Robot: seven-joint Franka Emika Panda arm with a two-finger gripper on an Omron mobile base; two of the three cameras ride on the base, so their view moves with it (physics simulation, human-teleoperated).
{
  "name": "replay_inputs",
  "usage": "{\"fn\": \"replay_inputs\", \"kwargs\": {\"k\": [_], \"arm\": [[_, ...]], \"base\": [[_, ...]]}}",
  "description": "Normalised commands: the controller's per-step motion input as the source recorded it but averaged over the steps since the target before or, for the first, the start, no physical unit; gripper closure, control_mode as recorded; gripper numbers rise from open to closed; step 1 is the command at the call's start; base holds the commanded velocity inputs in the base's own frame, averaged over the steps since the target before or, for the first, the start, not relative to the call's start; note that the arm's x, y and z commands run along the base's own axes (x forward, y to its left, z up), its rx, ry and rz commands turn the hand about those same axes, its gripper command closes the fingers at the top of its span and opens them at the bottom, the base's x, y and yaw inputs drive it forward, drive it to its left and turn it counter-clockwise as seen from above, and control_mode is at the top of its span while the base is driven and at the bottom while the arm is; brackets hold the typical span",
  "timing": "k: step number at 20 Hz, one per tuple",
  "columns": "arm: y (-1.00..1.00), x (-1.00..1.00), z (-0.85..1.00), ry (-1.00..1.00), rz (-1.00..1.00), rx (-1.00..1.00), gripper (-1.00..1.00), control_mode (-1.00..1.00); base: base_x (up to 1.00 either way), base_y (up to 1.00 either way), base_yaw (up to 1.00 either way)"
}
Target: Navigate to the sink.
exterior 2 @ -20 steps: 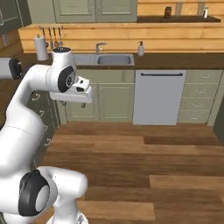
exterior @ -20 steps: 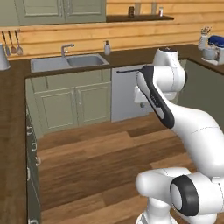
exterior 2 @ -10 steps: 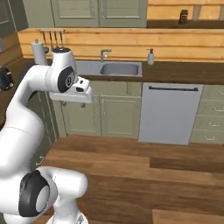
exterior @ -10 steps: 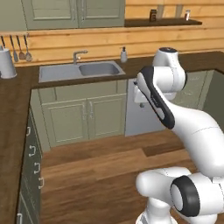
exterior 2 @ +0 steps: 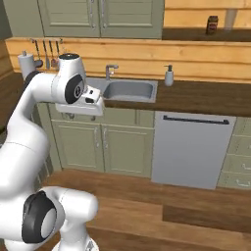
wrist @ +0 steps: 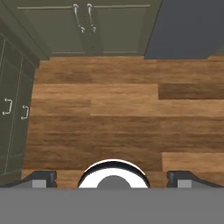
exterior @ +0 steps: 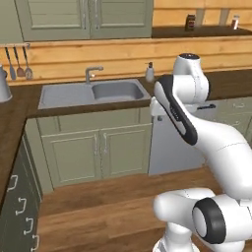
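Note:
The sink (exterior: 66, 96) is a wide grey metal unit set in the dark wooden counter straight ahead, with its basin (exterior: 117, 91) on the right and a ribbed drainboard on the left. A small curved faucet (exterior: 91, 73) stands behind it. In the right base view the sink (exterior 2: 128, 91) lies just right of my raised hand. My gripper (wrist: 113, 178) points down at the wooden floor, open, with its fingertips (wrist: 41, 177) far apart and nothing between them.
Green cabinet doors (exterior: 98, 150) sit below the sink, and a grey dishwasher (exterior 2: 193, 149) stands to their right. A soap dispenser (exterior 2: 169, 76) is on the counter and utensils (exterior: 17, 61) hang on the wall. A drawer run (exterior: 17, 211) lines the left side.
The whole picture has shifted: the base has driven nearer, so the sink is now larger and closer to the middle. The arm keeps the same pose.

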Motion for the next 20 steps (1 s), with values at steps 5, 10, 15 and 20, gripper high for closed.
{"fn": "replay_inputs", "kwargs": {"k": [5,10,15,20], "arm": [[0.00,0.00,0.00,0.00,0.00,0.00,-1.00,1.00],[0.00,0.00,0.00,0.00,0.00,0.00,-1.00,1.00],[0.00,0.00,0.00,0.00,0.00,0.00,-1.00,1.00],[0.00,0.00,0.00,0.00,0.00,0.00,-1.00,1.00]], "base": [[1.00,-0.23,0.15],[1.00,-0.06,0.08],[0.86,-0.13,0.00],[0.86,-0.04,0.00]]}}
